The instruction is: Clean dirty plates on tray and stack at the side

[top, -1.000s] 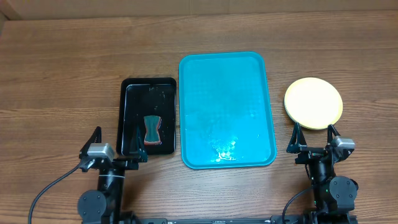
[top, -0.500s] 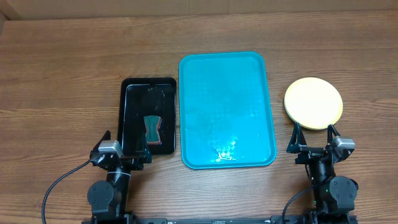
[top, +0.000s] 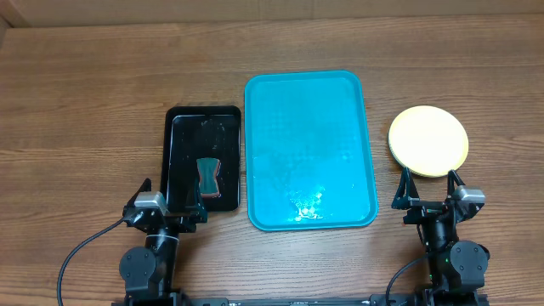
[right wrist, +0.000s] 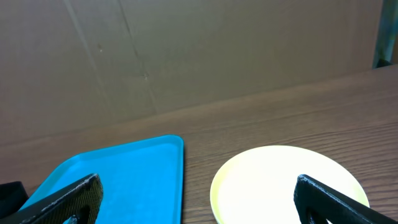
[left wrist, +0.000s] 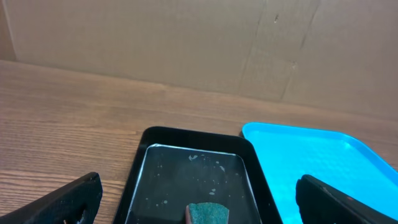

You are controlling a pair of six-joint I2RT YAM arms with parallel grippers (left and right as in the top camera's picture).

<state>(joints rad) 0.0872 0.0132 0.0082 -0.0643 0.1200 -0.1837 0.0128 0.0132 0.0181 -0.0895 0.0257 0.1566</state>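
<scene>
The turquoise tray (top: 310,149) lies at the table's middle with nothing on it; its rim shows in the left wrist view (left wrist: 311,149) and the right wrist view (right wrist: 118,171). A pale yellow-green plate (top: 427,140) sits on the table right of the tray, with more plate edge showing under it; its top has no smear and it shows in the right wrist view (right wrist: 280,180). The blue plate is not visible. My left gripper (top: 166,204) is open and empty at the near end of the black tray. My right gripper (top: 429,194) is open and empty just in front of the plate.
A narrow black tray (top: 202,157) lies left of the turquoise tray and holds a green sponge (top: 208,177), also seen in the left wrist view (left wrist: 208,213). A cardboard wall (left wrist: 199,43) stands behind the table.
The left arm shifted right, toward the black tray's near end, between the earliest frame and the middle one. Since then nothing has moved. The right arm stayed still.
</scene>
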